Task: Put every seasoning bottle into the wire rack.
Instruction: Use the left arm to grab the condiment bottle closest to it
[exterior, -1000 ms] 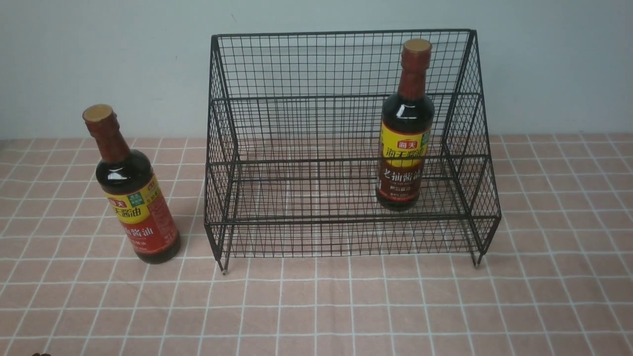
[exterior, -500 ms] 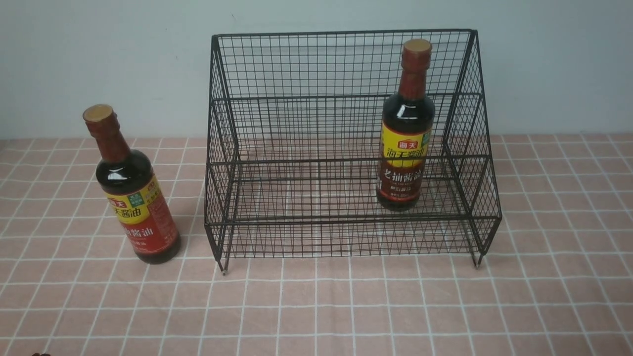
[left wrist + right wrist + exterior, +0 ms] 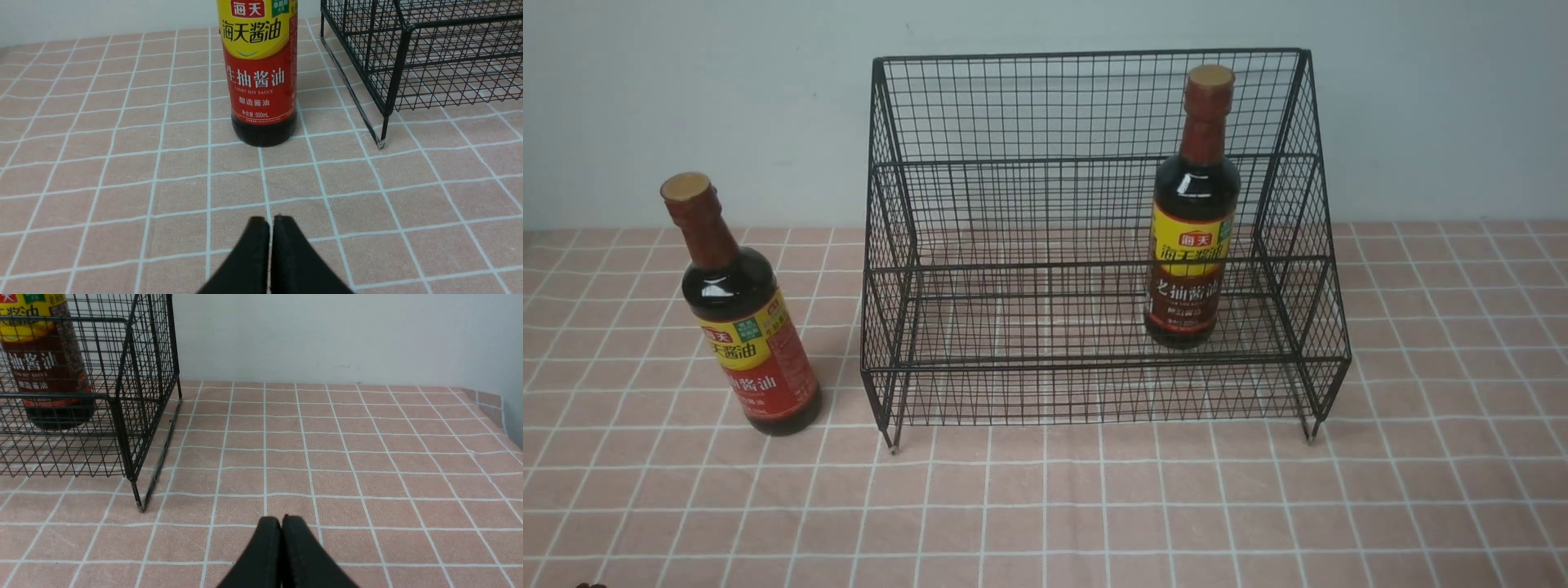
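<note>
A black wire rack stands at the middle of the table. A dark seasoning bottle with a yellow-and-brown label stands upright on the rack's lower tier, at its right end; it also shows in the right wrist view. A second bottle with a yellow-and-red label stands on the cloth left of the rack. My left gripper is shut and empty, a short way in front of that bottle. My right gripper is shut and empty, over the cloth right of the rack. Neither arm shows in the front view.
A pink checked tablecloth covers the table. A pale wall rises just behind the rack. The table's right edge shows in the right wrist view.
</note>
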